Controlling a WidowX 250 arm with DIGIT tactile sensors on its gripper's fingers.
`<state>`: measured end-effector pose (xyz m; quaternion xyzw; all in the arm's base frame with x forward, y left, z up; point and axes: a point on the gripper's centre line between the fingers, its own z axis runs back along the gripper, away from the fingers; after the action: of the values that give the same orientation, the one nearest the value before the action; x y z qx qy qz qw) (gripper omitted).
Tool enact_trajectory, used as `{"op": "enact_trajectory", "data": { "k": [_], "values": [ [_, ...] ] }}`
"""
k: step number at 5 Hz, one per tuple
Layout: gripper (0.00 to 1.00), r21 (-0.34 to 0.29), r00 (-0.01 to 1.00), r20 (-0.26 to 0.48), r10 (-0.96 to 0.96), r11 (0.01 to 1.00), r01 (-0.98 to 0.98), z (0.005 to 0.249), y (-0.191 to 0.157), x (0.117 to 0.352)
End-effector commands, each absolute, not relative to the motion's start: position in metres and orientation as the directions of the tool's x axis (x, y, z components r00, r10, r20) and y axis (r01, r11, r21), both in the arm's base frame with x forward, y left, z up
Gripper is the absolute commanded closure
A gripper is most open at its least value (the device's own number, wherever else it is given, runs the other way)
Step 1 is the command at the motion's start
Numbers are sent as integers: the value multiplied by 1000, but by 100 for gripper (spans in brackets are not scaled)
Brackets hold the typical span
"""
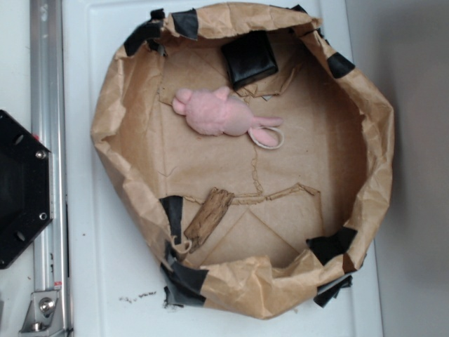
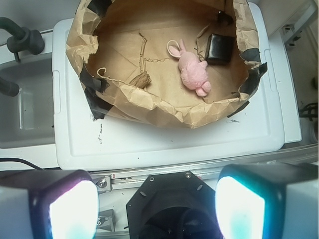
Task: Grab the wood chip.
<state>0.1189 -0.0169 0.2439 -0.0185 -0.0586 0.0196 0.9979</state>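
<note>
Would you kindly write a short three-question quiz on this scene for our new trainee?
1. True or false: the wood chip touches the pink plush.
2. What lies at the paper bowl's rim nearest the plush? A) black square pad B) spoon C) cup
3. Is the gripper open or shut?

Key: 1 false, they lie apart; 2 A; 3 open, both fingers spread wide, holding nothing.

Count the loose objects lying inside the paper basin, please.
3: wood chip near a taped wall, pink plush mid-floor, black pad against the opposite wall. Folds may hide more.
</note>
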Motion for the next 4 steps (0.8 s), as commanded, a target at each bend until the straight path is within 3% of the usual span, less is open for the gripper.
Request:
{"op": "enact_trajectory", "data": {
  "k": [1, 2, 3, 4],
  "values": [
    [0, -39, 992, 116, 41, 999, -37, 244, -17, 119],
    [0, -7, 992, 62, 106, 994, -105, 223, -31, 169],
    [0, -41, 992, 7, 123, 992, -123, 206, -25, 197],
    [0, -155, 939, -4, 344, 927, -340, 189, -10, 201]
  ]
}}
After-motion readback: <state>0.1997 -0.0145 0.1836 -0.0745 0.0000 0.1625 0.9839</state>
